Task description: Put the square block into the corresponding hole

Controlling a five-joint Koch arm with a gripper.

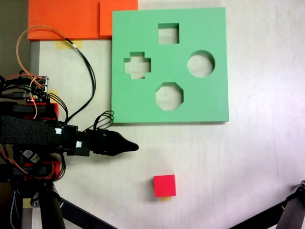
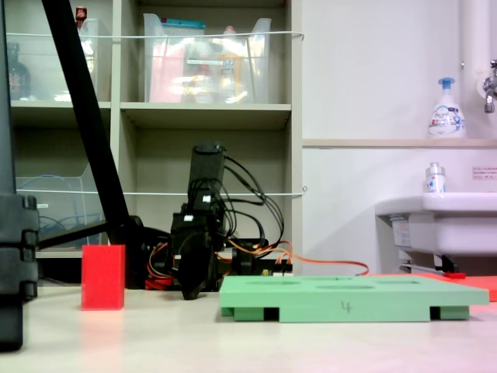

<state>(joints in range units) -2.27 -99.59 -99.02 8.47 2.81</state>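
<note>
Nearest the low fixed camera, a dark tripod leg (image 2: 12, 264) stands at the left edge of the frame, in front of the work area. Behind it, the pincer (image 1: 135, 146) rests low over the bench (image 1: 238, 167), its dark jaws visible in the top fixed view; whether they are fully together cannot be told. It grips nothing. Outward from the tip, the square block (image 1: 164, 185) sits on the bench, near the pincer and apart from it, upright and with its sides roughly parallel to the board edges. Further out, the green foam board (image 1: 209, 100) lies flat, with the corresponding hole (image 1: 168, 33) at its far side, beyond the cross-shaped cutout (image 1: 137, 65) and the octagonal cutout (image 1: 169, 96). Orange foam slabs (image 1: 66, 19) lie just beside the board's corner. Handling assessment: the block appears light, soft and slightly compressible, non-fragile, with a matte surface that should not slip. Recommended hold: two opposite vertical faces at mid-height, moderate pressure, keeping edges square for insertion.
</note>
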